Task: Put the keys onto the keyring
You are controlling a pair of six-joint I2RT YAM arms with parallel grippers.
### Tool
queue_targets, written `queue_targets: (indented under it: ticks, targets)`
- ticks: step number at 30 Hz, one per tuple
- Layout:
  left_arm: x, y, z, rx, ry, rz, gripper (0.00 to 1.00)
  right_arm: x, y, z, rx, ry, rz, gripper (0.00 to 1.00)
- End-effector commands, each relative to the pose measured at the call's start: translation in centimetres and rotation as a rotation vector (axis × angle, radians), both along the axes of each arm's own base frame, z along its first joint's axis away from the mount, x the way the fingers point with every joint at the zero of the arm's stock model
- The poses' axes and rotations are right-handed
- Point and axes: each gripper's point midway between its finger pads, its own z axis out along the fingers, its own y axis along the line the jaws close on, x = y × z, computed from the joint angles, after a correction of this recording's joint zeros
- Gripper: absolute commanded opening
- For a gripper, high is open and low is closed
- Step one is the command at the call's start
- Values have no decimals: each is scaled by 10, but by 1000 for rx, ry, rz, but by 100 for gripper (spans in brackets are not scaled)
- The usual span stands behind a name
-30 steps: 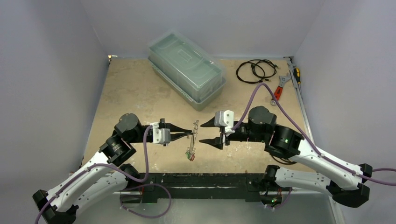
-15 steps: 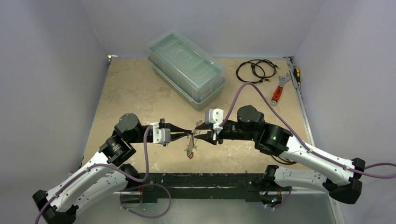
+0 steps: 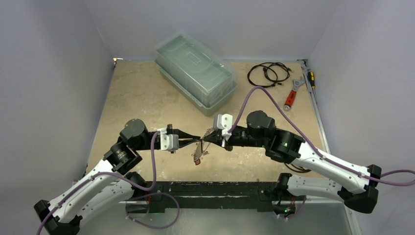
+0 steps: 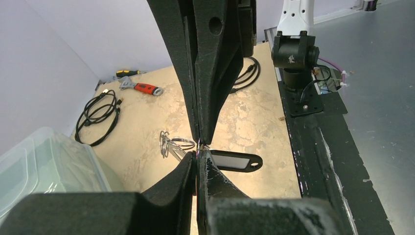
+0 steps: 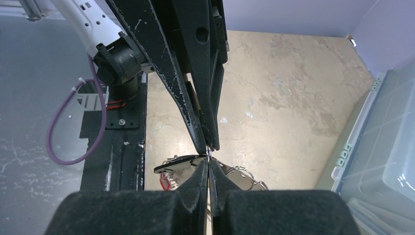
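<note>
Shut tip to tip: left gripper (image 3: 198, 142) pinches the keyring (image 4: 201, 143), barely a glint; right gripper's (image 3: 205, 141) catch is unclear. One black tag (image 4: 234, 162) and one red tag (image 5: 165, 182) hang below.

- A clear plastic storage box (image 3: 195, 73) with its lid on sits at an angle on the far middle of the table.
- A coiled black cable (image 3: 266, 74) lies to the right of the box, apart from it.
- A red-handled adjustable wrench (image 3: 291, 94) lies just right of the cable, its silver head toward the far wall.
- A screwdriver with a yellow-and-black handle (image 3: 311, 78) lies along the right edge, near the wrench.
- The tabletop (image 3: 132, 93) is beige and mottled.
- A black strip (image 3: 210, 188) runs along its near edge.
- Plain grey walls (image 3: 49, 73) close in three sides.
</note>
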Motion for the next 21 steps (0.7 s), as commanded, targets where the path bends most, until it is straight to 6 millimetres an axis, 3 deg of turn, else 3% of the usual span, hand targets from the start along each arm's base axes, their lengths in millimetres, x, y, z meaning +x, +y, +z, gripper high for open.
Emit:
queue_targets:
  ticks: [1,21]
  targets:
    - [2,3,23,-59,-71,18,0,4,3,6,20,-14,-14,0]
    - [11,10,30,-78,-89,98,0,6,-5,9,37,-19,-48,0]
